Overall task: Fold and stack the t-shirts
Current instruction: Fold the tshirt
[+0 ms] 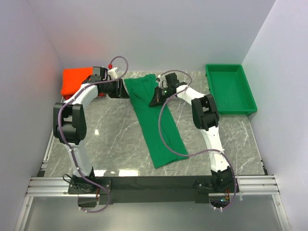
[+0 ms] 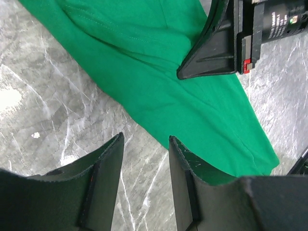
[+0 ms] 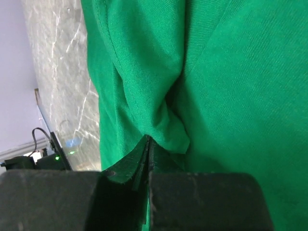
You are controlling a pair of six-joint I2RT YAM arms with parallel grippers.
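well, the green t-shirt (image 1: 156,120) lies in a long strip on the counter (image 1: 110,139), from the middle of the far edge down toward the middle of the near edge. the right gripper (image 3: 148,144) is squeezed tight on a small bunched-up fold of it, up near the far end. the left gripper (image 2: 144,139) has its fingers apart and holds nothing. it sits just at the left side of the same shirt, with bare counter showing in the gap. an orange-red t-shirt (image 1: 74,79) lies in the far left corner, and the green tray (image 1: 230,91) is in the far right corner.

i think the big worry is the one-sided hold. if the right arm lifts or pulls now, only that little pinch takes the whole shirt. the cloth could slip out, or the long loose end could drag and twist, and then the fold would come out crooked. the left gripper could also close on the counter and miss the cloth, since it is right at the edge. the two grippers are close, so they might bump too.
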